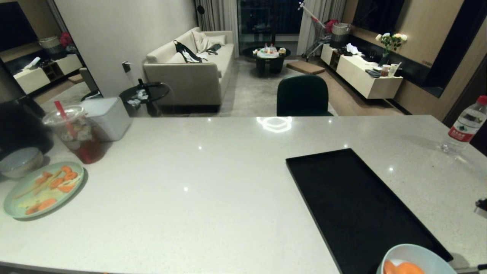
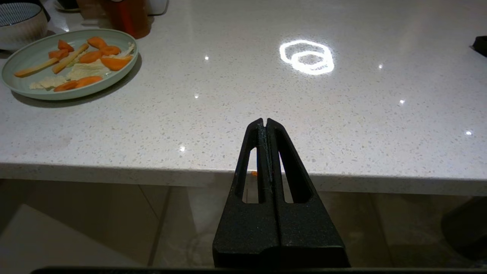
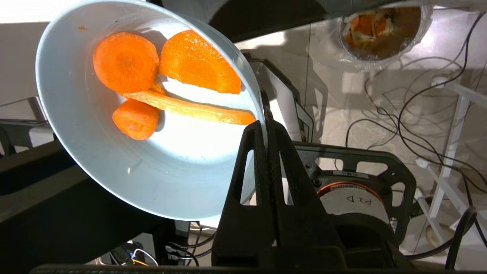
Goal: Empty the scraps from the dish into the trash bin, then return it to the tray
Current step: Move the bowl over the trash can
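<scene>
a pale speckled counter (image 1: 213, 182) fills a dim living room, a green plate (image 1: 42, 190) at its left, the black tray (image 1: 354, 205) bare at right. the left gripper (image 2: 265, 122) is parked, fingers pressed together on nothing. the blue bowl (image 3: 125, 114) is pinched by its rim in the right gripper (image 3: 265, 125), off the counter's edge. the carrot scraps (image 3: 167, 76) could be spilled short of the trash bin (image 3: 384, 32), seen well apart. the bowl is largely cut off in the head view.

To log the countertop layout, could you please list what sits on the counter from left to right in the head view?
Grey-white bowl → green plate → drink cup → black tray → water bottle.
</scene>
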